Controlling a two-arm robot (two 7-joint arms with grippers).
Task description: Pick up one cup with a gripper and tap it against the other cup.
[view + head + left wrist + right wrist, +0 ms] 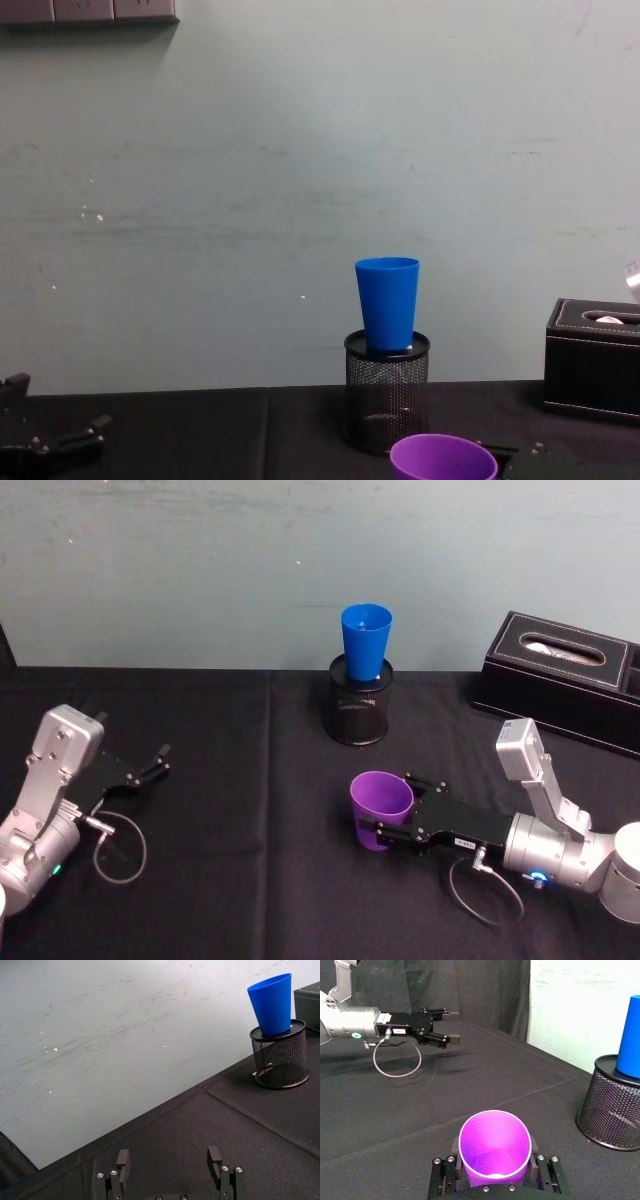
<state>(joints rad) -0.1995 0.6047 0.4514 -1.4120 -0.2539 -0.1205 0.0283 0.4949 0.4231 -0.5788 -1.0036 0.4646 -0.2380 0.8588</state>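
- Across the black-clothed table [250,780]: tissue box [560,675] at far right, mesh holder [360,700] at back centre, near the wall.
- Right arm reaches in from the right; right hand [385,825] is pinching the purple cup [380,808], one finger each side low on its body. Cup upright, mouth open to the top, front of centre, well short of the holder.
- Blue cup [366,640] stands upright on the holder's flat closed top, base down on it, all of its body sticking up above the holder.
- Left hand [155,760] parked at left over the cloth, fingers spread, pinching nothing.
- Risks, my read:
  - blue cup sits high and loose on the holder; a hard or high tap likely tips it off or topples the holder.
  - smooth tapered purple cup could slip or rotate in the pinch on contact.
  - target sits higher; coming in low hits mesh, not cup.
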